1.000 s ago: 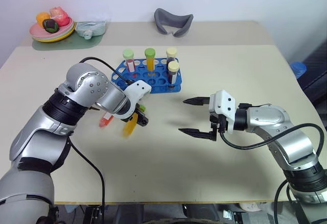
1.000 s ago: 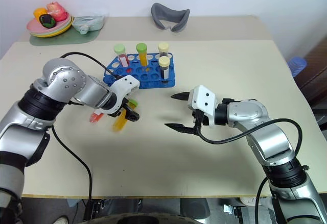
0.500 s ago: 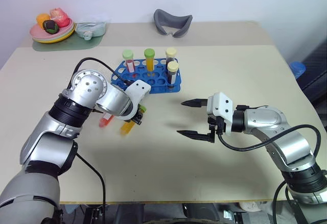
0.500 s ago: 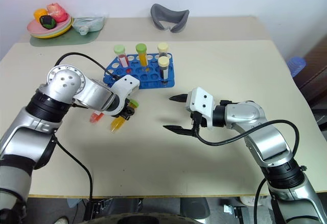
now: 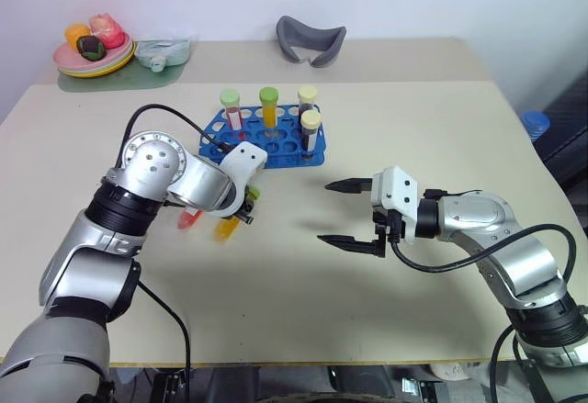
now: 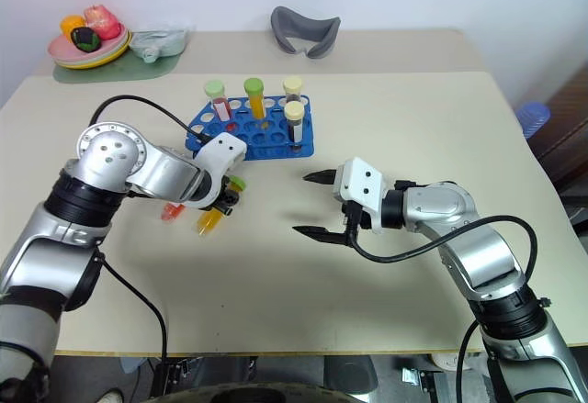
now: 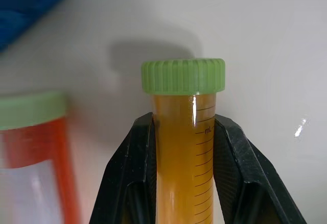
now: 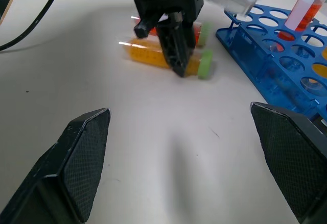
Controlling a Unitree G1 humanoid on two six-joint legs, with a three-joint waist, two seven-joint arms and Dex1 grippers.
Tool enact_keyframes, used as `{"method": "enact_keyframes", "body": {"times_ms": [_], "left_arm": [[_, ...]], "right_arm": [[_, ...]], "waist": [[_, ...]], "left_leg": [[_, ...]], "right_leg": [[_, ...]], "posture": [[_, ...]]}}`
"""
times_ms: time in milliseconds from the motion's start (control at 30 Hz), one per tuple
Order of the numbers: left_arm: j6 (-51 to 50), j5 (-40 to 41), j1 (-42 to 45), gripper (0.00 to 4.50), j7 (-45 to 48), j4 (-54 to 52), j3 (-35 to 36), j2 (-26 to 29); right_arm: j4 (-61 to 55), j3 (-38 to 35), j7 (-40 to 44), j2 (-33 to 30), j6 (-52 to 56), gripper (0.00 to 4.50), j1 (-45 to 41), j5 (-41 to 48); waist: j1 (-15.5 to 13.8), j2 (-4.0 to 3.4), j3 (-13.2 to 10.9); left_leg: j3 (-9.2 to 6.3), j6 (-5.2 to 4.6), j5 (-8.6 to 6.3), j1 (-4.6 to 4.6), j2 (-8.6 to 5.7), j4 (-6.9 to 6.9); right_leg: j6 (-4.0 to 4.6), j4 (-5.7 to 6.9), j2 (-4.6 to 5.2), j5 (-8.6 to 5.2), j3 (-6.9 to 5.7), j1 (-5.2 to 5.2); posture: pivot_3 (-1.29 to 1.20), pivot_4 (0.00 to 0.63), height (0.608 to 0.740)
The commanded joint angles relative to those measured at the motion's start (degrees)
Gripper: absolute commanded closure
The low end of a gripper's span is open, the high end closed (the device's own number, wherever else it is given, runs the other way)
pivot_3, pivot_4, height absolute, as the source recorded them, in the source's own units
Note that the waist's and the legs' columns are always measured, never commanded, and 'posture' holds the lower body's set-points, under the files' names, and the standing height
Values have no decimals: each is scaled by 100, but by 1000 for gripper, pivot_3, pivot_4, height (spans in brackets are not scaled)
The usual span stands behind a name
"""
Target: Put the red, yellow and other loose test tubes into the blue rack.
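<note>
The yellow-orange test tube with a green cap lies level at the table surface in front of the blue rack. My left gripper is shut on its body just below the cap. I cannot tell whether it still rests on the table. The red test tube lies right beside it on the table, apart from the fingers. Several capped tubes stand upright in the rack. To the right, my right gripper hovers open and empty, pointing toward the left gripper.
A plate of toy food on a green mat and a pale green item sit at the far left corner. A grey curved object lies at the back. The table edge runs close along the right.
My left gripper's fingers have closed on the yellow-orange tube and the wrist has turned a little. The right arm has not moved.
</note>
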State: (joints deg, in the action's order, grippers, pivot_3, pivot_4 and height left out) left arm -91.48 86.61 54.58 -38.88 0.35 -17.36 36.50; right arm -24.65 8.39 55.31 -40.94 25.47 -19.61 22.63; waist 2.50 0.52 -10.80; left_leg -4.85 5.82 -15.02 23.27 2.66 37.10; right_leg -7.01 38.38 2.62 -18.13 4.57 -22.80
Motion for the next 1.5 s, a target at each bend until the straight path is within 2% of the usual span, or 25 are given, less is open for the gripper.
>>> {"method": "enact_keyframes", "body": {"times_ms": [33, 133, 233, 300, 400, 500, 567, 667, 933, 1233, 1500], "left_arm": [[1186, -1263, -180, 3609, 1409, -1644, 401, 556], [2829, -2526, -955, 3609, 3238, -2793, 621, 1249], [3823, -2908, -1827, 3609, 3882, -2926, 1454, 1112], [4606, -3397, -2264, 3609, 4023, -2939, 1734, 699], [5164, -4032, -2537, 3609, 4061, -2874, 1801, 240], [7152, -6248, -2654, 3609, 3683, -2069, 812, -713], [7900, -6986, -2642, 3609, 3670, -1587, 558, -1170], [8779, -7627, -2481, 3609, 3683, -664, 413, -1842], [10070, -8044, -2172, 3609, 4196, 831, 596, -2840], [10678, -8332, -2019, 3609, 4370, 1711, 904, -3156], [10848, -8447, -1977, 3609, 4343, 1972, 1135, -3341]], "right_arm": [[-349, -222, -194, 34, 117, 0, 55, 117], [-487, -451, -569, 172, 387, 0, 197, 275], [-555, -653, -1094, 424, 555, 0, 319, 247], [-569, -735, -1515, 726, 704, 0, 333, 250], [-601, -743, -1770, 926, 809, 0, 327, 222], [-513, -452, -2201, 1319, 697, 0, 372, -66], [-452, -359, -2342, 1433, 637, 0, 377, -219], [-389, -188, -2415, 1462, 523, 0, 362, -465], [-443, -170, -2472, 1526, 496, 0, 399, -552], [-591, -208, -2632, 1600, 587, 0, 474, -503], [-603, -194, -2647, 1595, 594, 0, 487, -510]], "waist": [[5, 0, 0], [19, -3, 1], [-16, -6, 3], [-26, -3, 2], [-47, 0, 1], [-64, -1, 4], [-85, -1, 5], [-106, -1, 4], [-134, -2, 5], [-134, -2, 5], [-136, -2, 5]], "left_leg": [[0, 1, 0, 2, 0, -1], [6, 5, 3, 1, 2, -16], [10, 8, 4, -2, 3, -17], [11, 6, 3, 1, 3, -5], [10, -18, -10, 4, 2, -1], [9, -25, -14, 3, 0, -2], [10, -22, -12, 2, 0, -2], [11, -19, -11, 5, -1, -2], [10, -28, -16, 5, -1, -3], [9, -30, -17, 4, -1, -3], [8, -29, -16, 4, -1, -3]], "right_leg": [[0, -3, 1, 0, 0, 0], [1, -9, -1, 0, 3, -7], [1, -11, 0, 0, 2, -2], [1, -12, 2, 0, 1, 3], [0, -15, 2, 2, 1, 5], [-1, -21, 3, 2, 0, 7], [-2, -25, 2, 2, 0, 11], [-3, -25, 3, 3, 1, 6], [-3, -23, 2, 3, 0, 4], [-3, -22, 2, 3, -1, 5], [-4, -22, 1, 3, -1, 5]], "posture": [[0, 150, 740], [0, 150, 740], [0, 150, 740], [0, 150, 740], [0, 150, 740], [0, 150, 740], [0, 150, 740], [0, 150, 740], [0, 150, 740], [0, 150, 740], [0, 150, 740]]}}
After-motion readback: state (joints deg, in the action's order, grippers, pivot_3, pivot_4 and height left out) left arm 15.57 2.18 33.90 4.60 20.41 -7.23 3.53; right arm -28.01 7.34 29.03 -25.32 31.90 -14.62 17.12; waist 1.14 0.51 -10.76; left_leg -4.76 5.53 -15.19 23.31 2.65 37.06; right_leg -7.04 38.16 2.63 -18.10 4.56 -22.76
